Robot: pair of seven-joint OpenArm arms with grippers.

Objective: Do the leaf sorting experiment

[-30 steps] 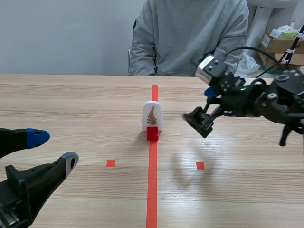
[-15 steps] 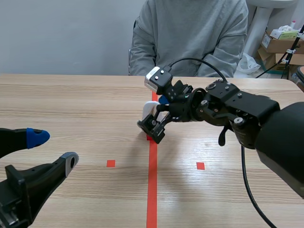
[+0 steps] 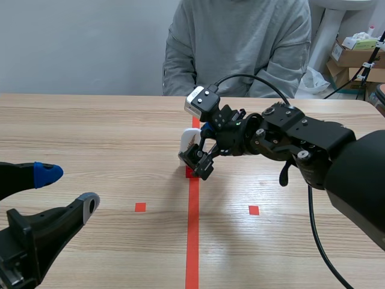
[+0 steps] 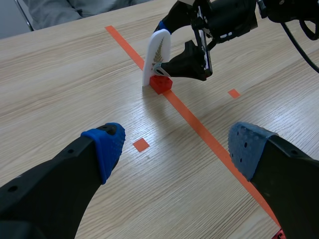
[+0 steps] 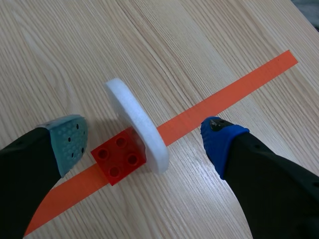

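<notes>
A white round-topped card (image 3: 189, 139) printed with a fern leaf stands upright in a small red brick (image 3: 190, 173) on the orange-red centre line. My right gripper (image 3: 201, 155) reaches in from the right and is open, one finger on each side of the card. In the right wrist view the card (image 5: 137, 124) and brick (image 5: 119, 155) lie between the pads of the right gripper (image 5: 145, 142), with gaps on both sides. The left wrist view has the card (image 4: 155, 55) well ahead of my open, empty left gripper (image 4: 177, 149). That left gripper (image 3: 69, 189) stays at the near left.
A person in a grey sweatshirt (image 3: 237, 48) sits across the table, hands out of view. Two small red tape squares (image 3: 140, 207) (image 3: 254, 210) flank the centre line. Cardboard boxes (image 3: 358, 51) stand off the table at the back right.
My right arm has swung from the right side to the centre line, bringing its open fingers around the leaf card. The card, the brick and the left arm have not moved.
</notes>
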